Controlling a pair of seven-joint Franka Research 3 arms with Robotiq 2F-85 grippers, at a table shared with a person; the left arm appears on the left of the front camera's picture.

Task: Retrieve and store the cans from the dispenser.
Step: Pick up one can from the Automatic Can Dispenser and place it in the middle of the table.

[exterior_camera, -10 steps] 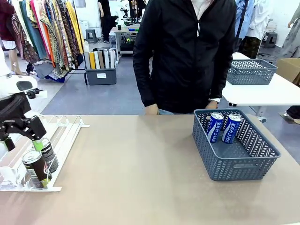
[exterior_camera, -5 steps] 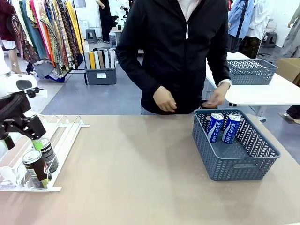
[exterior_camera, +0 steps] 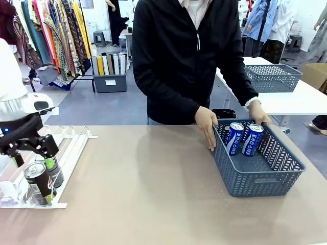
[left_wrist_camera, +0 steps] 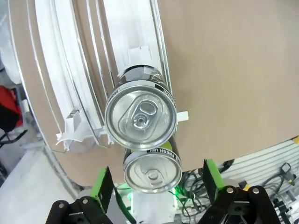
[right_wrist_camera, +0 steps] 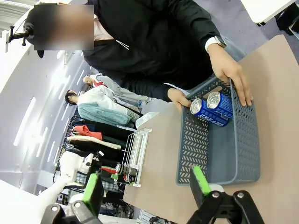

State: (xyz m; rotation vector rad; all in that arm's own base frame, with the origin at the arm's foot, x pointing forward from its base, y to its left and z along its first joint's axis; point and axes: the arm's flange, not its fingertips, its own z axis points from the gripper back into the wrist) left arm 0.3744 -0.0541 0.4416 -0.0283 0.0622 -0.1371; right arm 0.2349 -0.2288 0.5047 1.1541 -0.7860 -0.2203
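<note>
Closest to me, at the table's (exterior_camera: 153, 199) near left corner, the white wire dispenser (exterior_camera: 71, 145) slopes down toward the robot's side. Two dark cans sit at its low end, one (exterior_camera: 38, 182) against the clear stoppers and the other (exterior_camera: 53, 171) just behind it. The left gripper (exterior_camera: 34, 162) hangs right over them with its jaws spread wide and nothing held. From its own camera the green pads (left_wrist_camera: 101, 185) stand either side of the silver can tops (left_wrist_camera: 140, 120), above them and clear of the rails.

The right gripper (right_wrist_camera: 145, 186) is up high over the table, also spread wide and empty.

Farther across on the right stands a grey lattice basket (exterior_camera: 255, 179). Two slim blue cans (exterior_camera: 234, 138) lean side by side against its far wall. A person in a black jacket (exterior_camera: 189, 56) stands at the far edge, one hand (exterior_camera: 207, 126) on the basket's far left corner and the other hand (exterior_camera: 258, 112) on its far rim.

Behind, a second grey basket (exterior_camera: 273, 77) rests on a white table, and bright clothes (exterior_camera: 56, 35) hang on a rack.
</note>
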